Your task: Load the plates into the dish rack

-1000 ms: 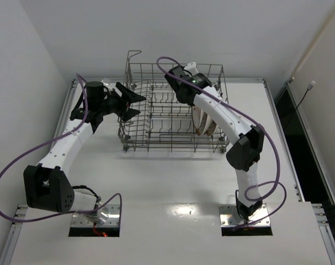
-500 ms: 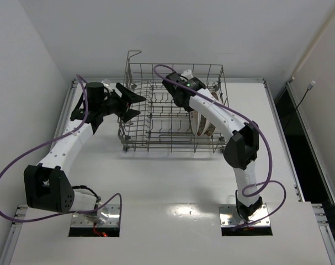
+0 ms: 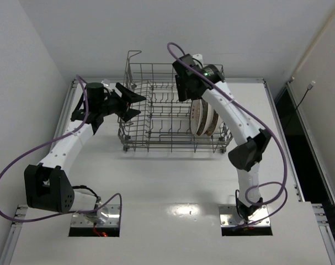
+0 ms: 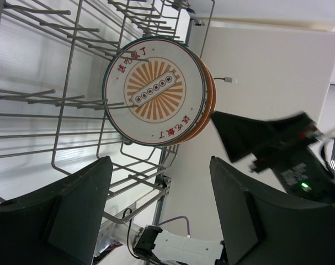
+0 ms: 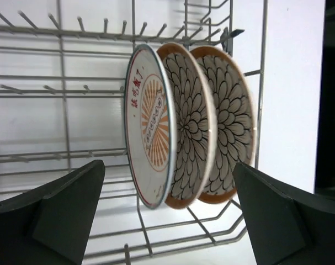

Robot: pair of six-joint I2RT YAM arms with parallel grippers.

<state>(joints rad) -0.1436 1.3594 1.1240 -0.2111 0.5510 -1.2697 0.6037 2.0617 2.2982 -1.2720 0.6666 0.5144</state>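
The grey wire dish rack (image 3: 173,147) stands at the back of the table. Two plates with brown petal patterns (image 5: 192,127) (image 5: 231,124) stand on edge between its tines at the right end, seen from above as a tight stack (image 3: 207,118). A white plate with an orange sunburst (image 5: 148,127) stands against them, facing the left wrist view (image 4: 154,91). My right gripper (image 3: 182,93) hangs open above the rack, clear of the plates, nothing between its fingers (image 5: 57,215). My left gripper (image 3: 135,105) is open and empty with its fingers over the rack's left end.
Rows of upright tines (image 5: 79,25) fill the rack's left and middle. The rack's tall grid wall (image 5: 265,55) runs close beside the outer plate. My right gripper's dark body (image 4: 288,160) shows beyond the plates in the left wrist view. White walls enclose the table.
My right gripper was shut low among the plates; it has opened wide and lifted up and back. The plates stay standing in the rack. The left arm has not moved.
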